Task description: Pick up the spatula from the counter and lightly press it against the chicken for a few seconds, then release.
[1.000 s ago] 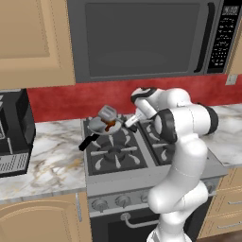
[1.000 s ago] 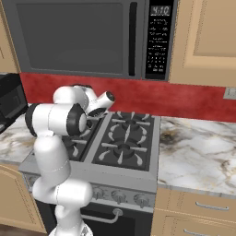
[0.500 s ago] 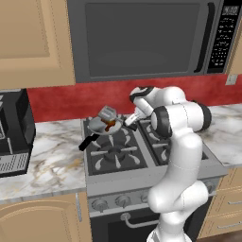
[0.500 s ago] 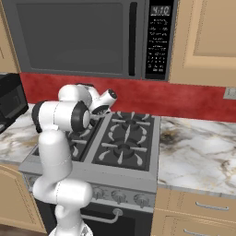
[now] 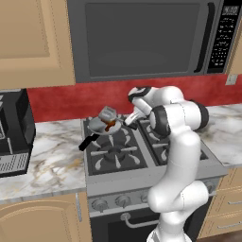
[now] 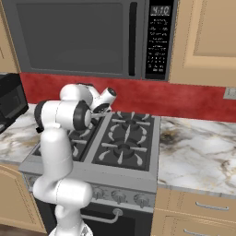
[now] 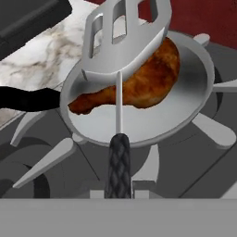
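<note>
Spatula (image 7: 124, 52) in pincer (image 7: 119, 187), over chicken (image 7: 150, 81)

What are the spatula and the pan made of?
Spatula: looks like brushed metal, since the slotted blade and thin stem are pale grey with a soft sheen; its grip is dark with a woven pattern, maybe rubber or cord.
Pan: probably metal too, smooth light grey inside, with a matte black handle, likely plastic.
</note>
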Available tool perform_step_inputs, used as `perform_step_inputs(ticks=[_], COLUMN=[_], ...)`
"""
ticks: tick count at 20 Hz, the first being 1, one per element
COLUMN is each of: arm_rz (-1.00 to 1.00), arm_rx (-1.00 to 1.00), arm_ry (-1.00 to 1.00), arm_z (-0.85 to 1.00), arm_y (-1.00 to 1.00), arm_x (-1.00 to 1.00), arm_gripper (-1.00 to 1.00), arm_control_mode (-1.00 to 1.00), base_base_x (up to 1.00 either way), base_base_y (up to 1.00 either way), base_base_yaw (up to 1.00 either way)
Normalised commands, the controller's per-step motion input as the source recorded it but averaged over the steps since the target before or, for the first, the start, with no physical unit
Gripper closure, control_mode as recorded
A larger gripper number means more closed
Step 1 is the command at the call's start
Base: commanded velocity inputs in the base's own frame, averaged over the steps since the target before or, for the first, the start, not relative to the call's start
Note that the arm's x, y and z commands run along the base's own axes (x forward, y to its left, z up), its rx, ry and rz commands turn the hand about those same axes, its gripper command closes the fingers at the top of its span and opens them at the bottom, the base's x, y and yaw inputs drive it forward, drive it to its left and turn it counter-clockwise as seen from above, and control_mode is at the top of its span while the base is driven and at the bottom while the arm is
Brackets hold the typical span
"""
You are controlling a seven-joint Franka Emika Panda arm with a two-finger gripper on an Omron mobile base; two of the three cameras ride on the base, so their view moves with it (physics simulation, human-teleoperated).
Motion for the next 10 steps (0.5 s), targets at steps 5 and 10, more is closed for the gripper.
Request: perform_step_inputs(ticks=[5,10], arm_rz=[0.0,0.0], arm_rx=[-0.05,-0.04], arm_ry=[0.0,0.0], arm_z=[-0.14,-0.11], arm_y=[-0.03,-0.01], arm_x=[0.09,0.12], arm_gripper=[1.0,1.0], arm_control_mode=[-1.0,-1.0], base_base_x=[0.0,0.0], base_base_y=[0.0,0.0], base_base_yaw=[0.0,0.0])
